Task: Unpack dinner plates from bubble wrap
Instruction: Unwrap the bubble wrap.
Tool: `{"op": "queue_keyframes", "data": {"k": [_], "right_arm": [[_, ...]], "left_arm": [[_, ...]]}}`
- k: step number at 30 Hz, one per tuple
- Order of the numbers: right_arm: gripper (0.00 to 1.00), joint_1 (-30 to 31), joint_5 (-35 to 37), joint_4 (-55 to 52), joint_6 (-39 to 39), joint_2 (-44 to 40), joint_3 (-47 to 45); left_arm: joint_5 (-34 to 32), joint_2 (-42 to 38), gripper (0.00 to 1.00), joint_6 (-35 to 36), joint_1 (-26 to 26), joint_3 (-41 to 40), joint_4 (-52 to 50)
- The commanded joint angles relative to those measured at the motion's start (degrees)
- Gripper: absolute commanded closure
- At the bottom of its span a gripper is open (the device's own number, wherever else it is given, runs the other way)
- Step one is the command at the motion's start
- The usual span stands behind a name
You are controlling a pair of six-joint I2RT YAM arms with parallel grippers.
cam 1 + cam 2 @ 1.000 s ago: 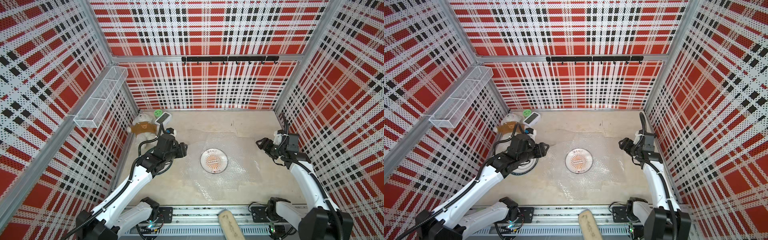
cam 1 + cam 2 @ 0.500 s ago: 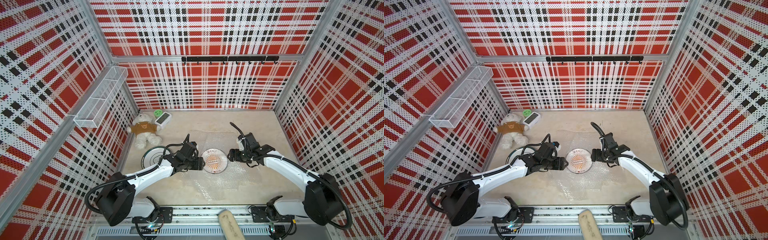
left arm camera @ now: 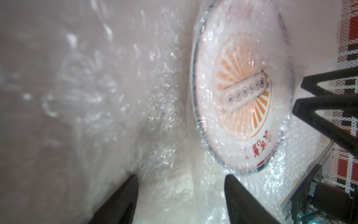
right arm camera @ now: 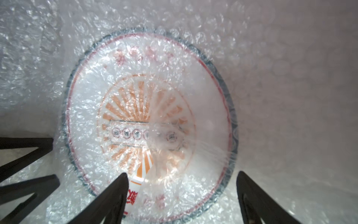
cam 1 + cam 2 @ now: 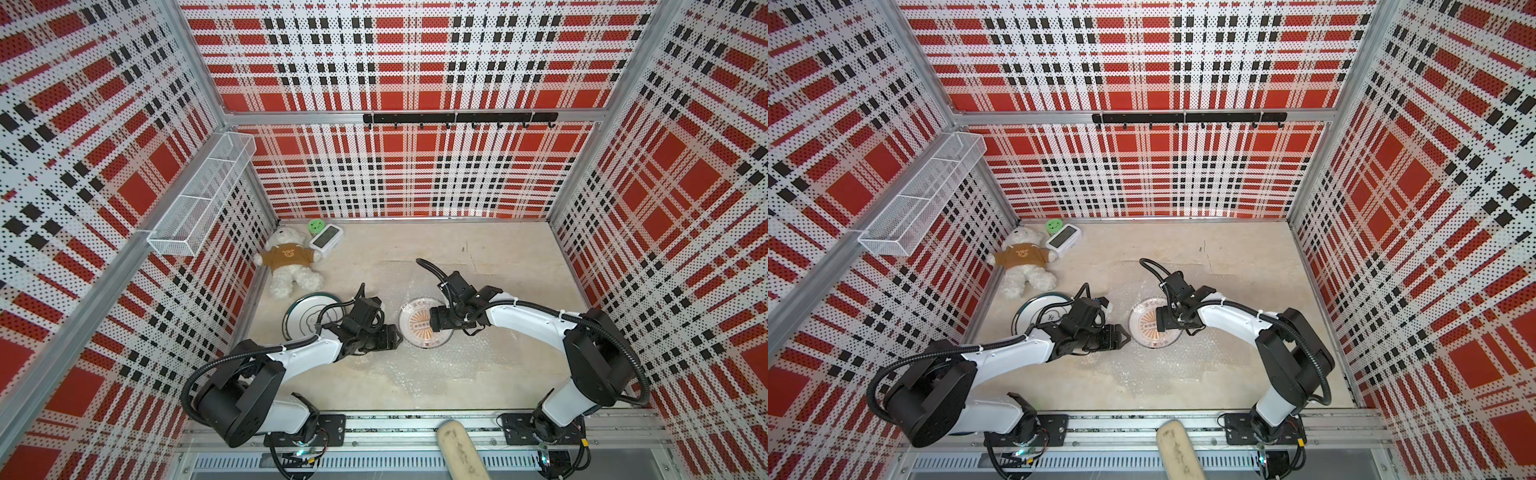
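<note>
The pale worktop (image 5: 498, 249) takes up the floor of the plaid-walled cell. A sheet of clear bubble wrap (image 5: 436, 374) is spread flat over its middle and reaches toward the front rail. It is much wider than the plate it covers.

The wrapped dinner plate (image 5: 415, 332) lies flat near the centre of the worktop. It is white with an orange sunburst, red lettering and a thin dark rim. In both wrist views these markings look hazy through the crinkled film lying over it.

The left gripper (image 5: 398, 338) sits low on the wrap just beside the plate's left edge. Its jaws stand apart, with only wrap between them (image 3: 180, 175). The right gripper (image 5: 433, 321) reaches in from the opposite side and hangs over the right part of the plate. Its jaws are spread wide above the rim and grip nothing (image 4: 181, 173).

A second dinner plate (image 5: 301, 318), bare and with a dark green rim band, lies to the left, partly under the left arm's cable.

A white teddy bear (image 5: 291, 266) in a brown shirt lies in the far left corner. A small white clock (image 5: 326, 240) stands just beside it.
</note>
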Motion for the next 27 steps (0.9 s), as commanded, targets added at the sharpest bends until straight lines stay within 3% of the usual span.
{"op": "queue_keyframes", "data": {"k": [1, 9, 14, 23, 27], "right_arm": [[0.13, 1.0, 5.5, -2.8, -0.1, 2.0, 2.7], [0.18, 3.8, 9.8, -5.6, -0.8, 6.5, 7.8], [0.26, 4.1, 10.5, -5.6, -0.9, 8.3, 8.6], [0.53, 4.3, 11.4, -5.0, -1.5, 10.1, 8.4], [0.71, 4.3, 13.2, -5.4, -1.4, 8.7, 7.9]], "left_arm": [[0.8, -1.0, 0.22, -1.8, 1.1, -2.7, 2.0], [2.9, -0.9, 0.12, -2.5, 2.5, -5.3, 5.3], [4.3, -1.4, 0.08, -3.6, 3.1, -6.2, 7.3], [4.6, -1.5, 0.07, -3.6, 3.7, -6.2, 7.6], [4.7, -1.4, 0.07, -3.7, 4.1, -6.3, 7.7]]}}
